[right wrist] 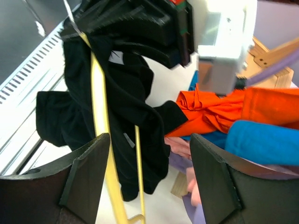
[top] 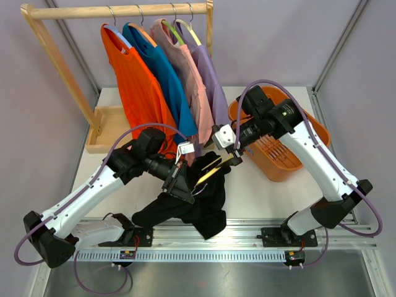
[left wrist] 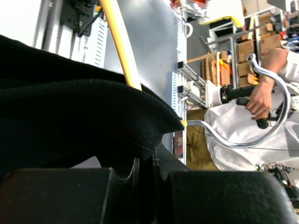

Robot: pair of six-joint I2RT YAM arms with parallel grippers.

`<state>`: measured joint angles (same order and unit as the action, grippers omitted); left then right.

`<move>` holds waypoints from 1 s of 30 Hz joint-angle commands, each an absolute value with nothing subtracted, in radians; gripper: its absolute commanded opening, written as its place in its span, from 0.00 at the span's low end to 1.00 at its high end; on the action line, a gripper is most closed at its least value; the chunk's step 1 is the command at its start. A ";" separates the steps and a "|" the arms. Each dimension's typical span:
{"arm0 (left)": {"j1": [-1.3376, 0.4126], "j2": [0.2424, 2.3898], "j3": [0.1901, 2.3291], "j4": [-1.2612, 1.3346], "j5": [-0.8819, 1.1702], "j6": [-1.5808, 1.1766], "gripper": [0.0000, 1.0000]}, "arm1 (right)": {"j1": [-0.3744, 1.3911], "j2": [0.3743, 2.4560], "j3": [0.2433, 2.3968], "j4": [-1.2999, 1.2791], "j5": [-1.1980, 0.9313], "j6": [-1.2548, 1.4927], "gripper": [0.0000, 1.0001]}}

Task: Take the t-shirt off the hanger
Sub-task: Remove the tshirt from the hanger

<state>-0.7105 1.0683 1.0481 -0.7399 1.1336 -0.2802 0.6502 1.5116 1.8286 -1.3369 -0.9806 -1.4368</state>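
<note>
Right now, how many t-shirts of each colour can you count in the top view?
Orange t-shirt: 1
Blue t-shirt: 1
Pink t-shirt: 1
Purple t-shirt: 1
Black t-shirt: 1
Total: 5

White arm links [top: 86, 192], black joints [top: 145, 145], purple cables [top: 266, 81]; right claw fingers [right wrist: 86, 172] black, wedge-shaped, perhaps plastic.

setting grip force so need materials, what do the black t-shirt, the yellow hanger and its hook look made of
The black t-shirt looks like soft matte knit fabric, maybe cotton: fine ribbing and a stitched hem show. The yellow hanger looks smooth and slightly glossy, probably plastic or coated wire. Its hook is shiny polished metal, with mirror-like highlights.
</note>
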 commanded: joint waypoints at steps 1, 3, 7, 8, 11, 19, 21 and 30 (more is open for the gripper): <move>-0.712 1.054 1.135 -0.794 1.097 -0.220 0.00 | 0.687 1.457 1.821 -1.640 -0.950 -1.416 0.75; -0.712 1.063 1.153 -0.824 1.062 -0.189 0.00 | 0.696 1.456 1.816 -1.638 -0.940 -1.407 0.72; -0.710 1.060 1.169 -0.828 1.029 -0.189 0.00 | 0.715 1.448 1.799 -1.638 -0.940 -1.385 0.69; -0.710 1.060 1.176 -0.825 1.029 -0.196 0.00 | 0.721 1.448 1.781 -1.637 -0.940 -1.384 0.67; -0.710 1.055 1.190 -0.793 1.048 -0.227 0.00 | 0.744 1.451 1.746 -1.609 -0.925 -1.367 0.63; -0.710 1.019 1.184 -0.741 1.062 -0.265 0.00 | 0.772 1.482 1.761 -1.572 -0.900 -1.338 0.25; -0.709 1.014 1.174 -0.729 0.999 -0.272 0.05 | 0.772 1.464 1.763 -1.565 -0.899 -1.330 0.13; -0.623 0.864 1.186 -0.747 0.493 -0.268 0.87 | 0.703 1.385 1.672 -1.457 -0.787 -1.057 0.00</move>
